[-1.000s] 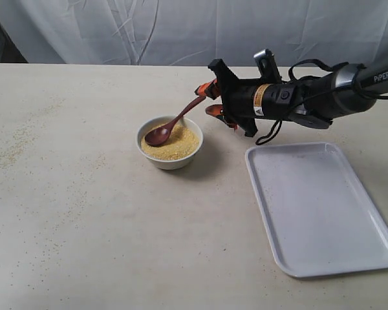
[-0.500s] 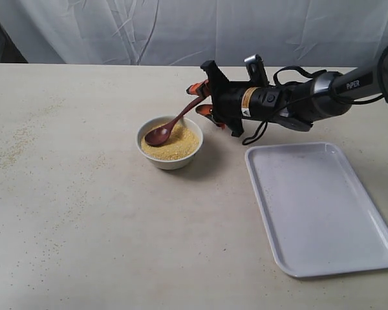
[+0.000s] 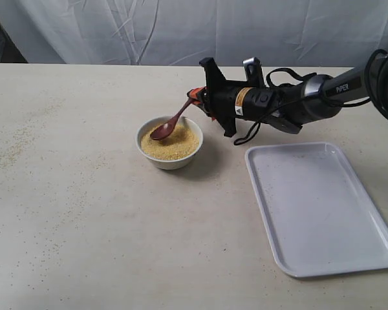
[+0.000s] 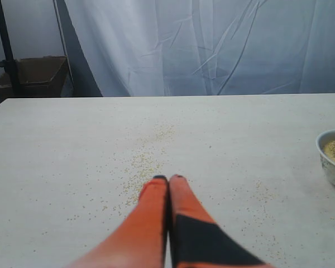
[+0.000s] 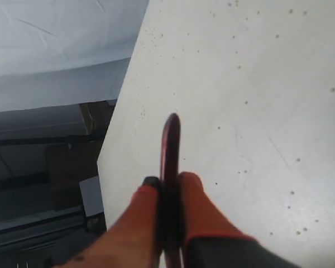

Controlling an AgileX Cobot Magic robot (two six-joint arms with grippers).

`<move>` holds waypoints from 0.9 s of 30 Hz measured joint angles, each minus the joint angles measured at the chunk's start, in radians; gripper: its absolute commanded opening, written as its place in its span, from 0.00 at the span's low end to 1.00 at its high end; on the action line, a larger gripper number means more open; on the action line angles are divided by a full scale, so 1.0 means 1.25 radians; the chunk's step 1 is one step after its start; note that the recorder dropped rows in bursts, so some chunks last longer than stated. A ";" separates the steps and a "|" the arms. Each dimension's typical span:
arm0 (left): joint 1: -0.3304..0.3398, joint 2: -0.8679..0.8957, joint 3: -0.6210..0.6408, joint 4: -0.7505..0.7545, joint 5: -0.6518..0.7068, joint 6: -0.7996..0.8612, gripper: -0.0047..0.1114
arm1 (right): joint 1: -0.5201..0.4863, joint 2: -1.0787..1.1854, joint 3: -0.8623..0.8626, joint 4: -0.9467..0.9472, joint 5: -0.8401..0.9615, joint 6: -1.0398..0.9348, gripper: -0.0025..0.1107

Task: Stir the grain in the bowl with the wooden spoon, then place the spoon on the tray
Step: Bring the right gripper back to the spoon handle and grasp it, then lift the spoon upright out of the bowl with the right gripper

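The small white bowl (image 3: 170,143) holds a mound of golden grain (image 3: 171,146) at the table's middle. The dark wooden spoon (image 3: 171,124) slants up out of it, its oval end resting on the grain. My right gripper (image 3: 196,98) is shut on the spoon's handle just right of the bowl. In the right wrist view the spoon (image 5: 170,146) sticks out edge-on between the orange fingers (image 5: 194,195). The white tray (image 3: 317,205) lies to the right, bare. My left gripper (image 4: 168,179) is shut on nothing over the table, with the bowl (image 4: 333,163) at that view's edge.
Loose grains (image 3: 16,145) are scattered on the tabletop at the left. A white cloth (image 3: 181,29) hangs behind the table. The right arm (image 3: 291,103) stretches across above the tray's far end.
The right gripper moved left toward the bowl and closed on the spoon's handle; its fingers were spread around the handle a second ago. The spoon's oval end shifted slightly.
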 measured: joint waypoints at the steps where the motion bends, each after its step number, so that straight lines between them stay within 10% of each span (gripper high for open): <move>1: 0.000 0.000 0.000 0.000 0.000 0.000 0.04 | 0.000 -0.006 0.000 0.008 0.001 -0.002 0.05; 10: 0.000 0.000 0.000 0.000 0.000 0.000 0.04 | 0.026 -0.226 -0.006 -0.124 0.013 -0.529 0.05; 27: 0.000 0.000 0.000 0.000 0.000 0.000 0.04 | 0.173 -0.151 -0.004 -0.251 0.135 -0.646 0.01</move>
